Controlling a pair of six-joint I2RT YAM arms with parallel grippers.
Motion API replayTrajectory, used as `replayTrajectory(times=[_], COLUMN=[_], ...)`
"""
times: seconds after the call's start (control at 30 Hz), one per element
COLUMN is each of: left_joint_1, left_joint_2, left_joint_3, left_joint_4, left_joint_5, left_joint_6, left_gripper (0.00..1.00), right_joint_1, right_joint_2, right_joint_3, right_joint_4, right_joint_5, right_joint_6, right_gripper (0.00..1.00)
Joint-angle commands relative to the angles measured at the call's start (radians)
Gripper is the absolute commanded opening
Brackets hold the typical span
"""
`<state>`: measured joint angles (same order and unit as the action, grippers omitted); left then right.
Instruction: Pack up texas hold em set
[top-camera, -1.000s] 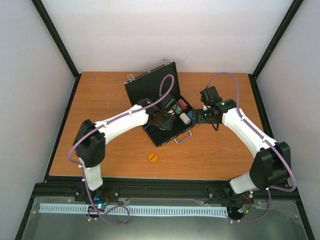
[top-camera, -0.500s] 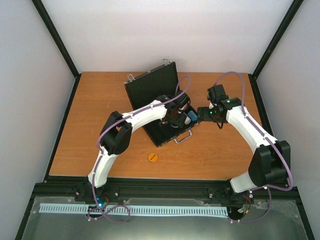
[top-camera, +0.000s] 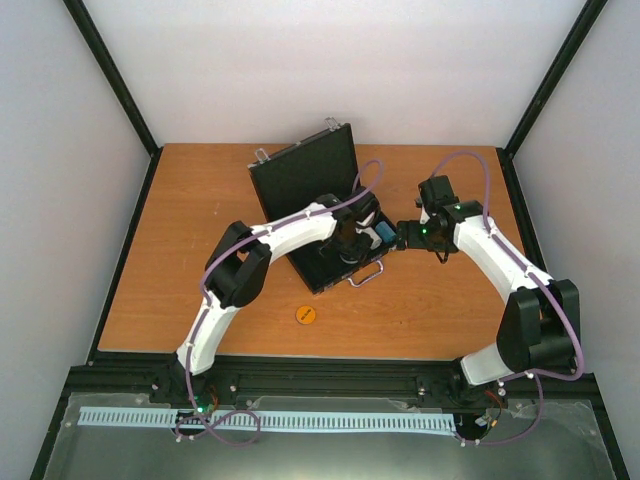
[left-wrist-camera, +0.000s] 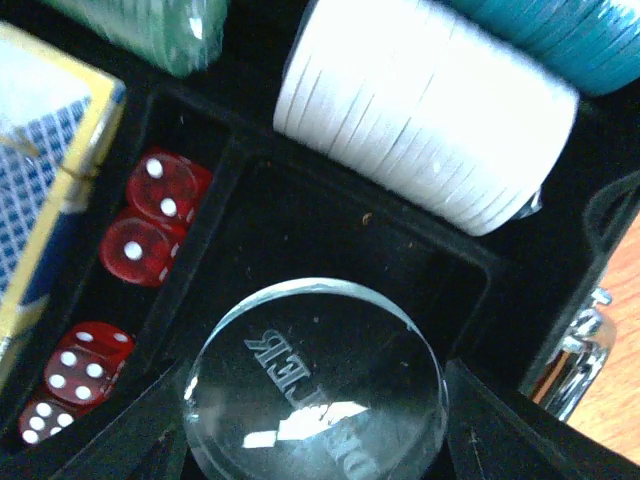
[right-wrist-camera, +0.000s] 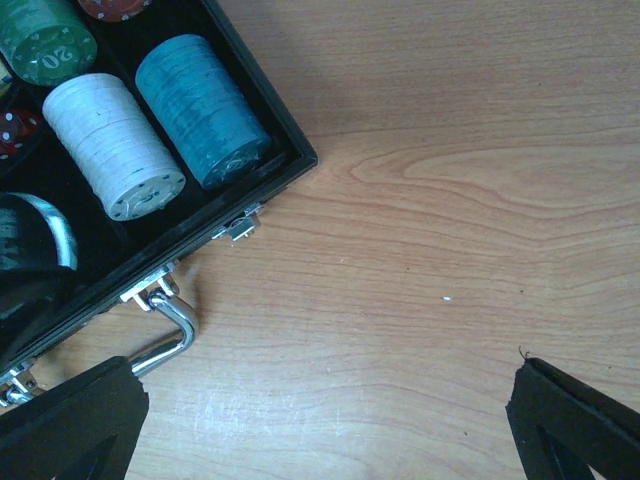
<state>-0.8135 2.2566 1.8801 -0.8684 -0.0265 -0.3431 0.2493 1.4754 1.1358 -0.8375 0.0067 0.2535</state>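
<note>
The black briefcase (top-camera: 300, 176) lies open at the table's middle back, lid raised. My left gripper (left-wrist-camera: 315, 440) is part open, with the clear disc (left-wrist-camera: 315, 385), engraved DEALER, between its fingers, just above an empty black compartment. Around it lie several red dice (left-wrist-camera: 150, 215), the blue-white card box (left-wrist-camera: 40, 170), white chips (left-wrist-camera: 420, 110), green chips (left-wrist-camera: 150, 30) and blue chips (left-wrist-camera: 550, 40). My right gripper (right-wrist-camera: 330, 420) hangs open over bare wood beside the case's front right corner, nothing between its fingers. The orange disc (top-camera: 306, 315) lies on the table in front of the case.
The case's silver handle (right-wrist-camera: 165, 335) and a latch (right-wrist-camera: 235, 225) stick out toward my right gripper. Black frame posts and white walls bound the wooden table (top-camera: 200, 280). A rail (top-camera: 300, 380) runs along the near edge.
My left arm has swung right, bringing its gripper over the case's front compartments. The right gripper has drawn back slightly to the right of the case.
</note>
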Motion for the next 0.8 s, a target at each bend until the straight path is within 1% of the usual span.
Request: replayTrajectory(times=[0.0,0.13,0.33,0.37,0.4,0.6,0.77], left_joint_1=[0.004,0.004,0.004,0.004,0.004,0.004,0.004], left_joint_2=[-0.033,-0.036,-0.073,-0.082,-0.091,-0.171,-0.276], left_joint_3=[-0.041,-0.058,-0.044,-0.037,-0.029,0.011,-0.037], left_joint_4=[-0.001,-0.006,-0.010,-0.015,-0.020,-0.042,-0.047], left_joint_5=[0.052,0.057,0.052,0.051,0.051,0.069,0.050], left_joint_6=[0.018,0.032,0.036,0.037,0.037,0.035,0.006], left_gripper=[0.72,0.80,0.89,0.93,0.99,1.00,1.00], right_joint_1=[-0.004,-0.005,-0.005,-0.004,-0.005,-0.005,-0.005], right_joint_2=[0.017,0.028,0.013,0.011,0.009,0.000,-0.012], right_joint_3=[-0.008,-0.010,-0.008,-0.008,-0.009,-0.019,-0.022], right_joint_4=[0.021,0.023,0.024,0.023,0.022,0.023,0.025], right_joint_5=[-0.015,-0.031,-0.038,-0.036,-0.036,-0.044,-0.065], right_joint_6=[-0.006,-0.003,-0.017,-0.021,-0.024,-0.025,-0.030], right_gripper=[1.00,1.00,1.00,1.00,1.00,1.00,1.00])
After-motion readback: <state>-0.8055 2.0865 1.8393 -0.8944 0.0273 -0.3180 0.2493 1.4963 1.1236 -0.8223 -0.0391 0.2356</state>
